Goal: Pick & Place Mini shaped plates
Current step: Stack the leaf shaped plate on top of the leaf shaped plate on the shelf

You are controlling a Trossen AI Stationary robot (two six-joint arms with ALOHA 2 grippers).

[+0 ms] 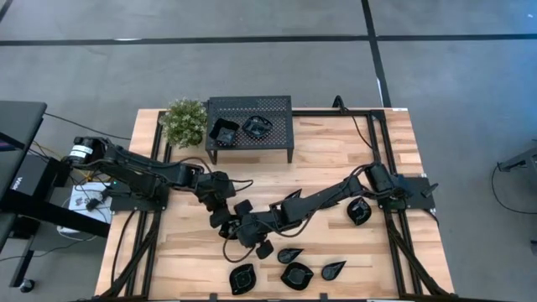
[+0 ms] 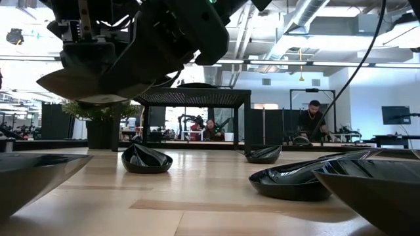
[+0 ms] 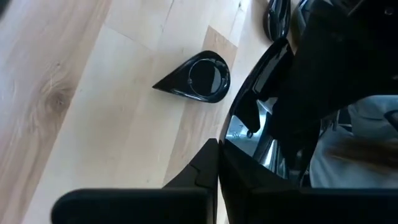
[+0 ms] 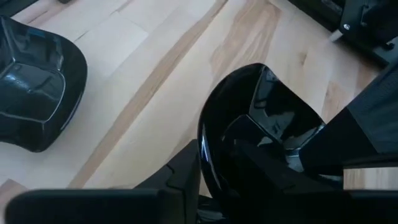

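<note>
Both grippers meet over the table's middle, close together. My left gripper is shut on a glossy black mini plate, and my right gripper is closing on the same plate. In the low view a plate hangs lifted under the grippers. Several more black plates rest on their bases on the wood: a teardrop one, a square one, one by the right arm and a row at the near edge. Two plates sit on the black perforated stand. My left gripper pinches a plate by its rim, which stands up between the two fingers; the plate is tilted on edge and clear of the table. My right gripper is closing on the same plate's rim, one finger inside the bowl and one outside. The plate is tilted steeply and lifted above the wood.
A potted plant stands left of the stand at the far edge. Black frame rails and cables run along both sides of the table. Bare wood lies between the stand and the grippers. People sit in the room beyond.
</note>
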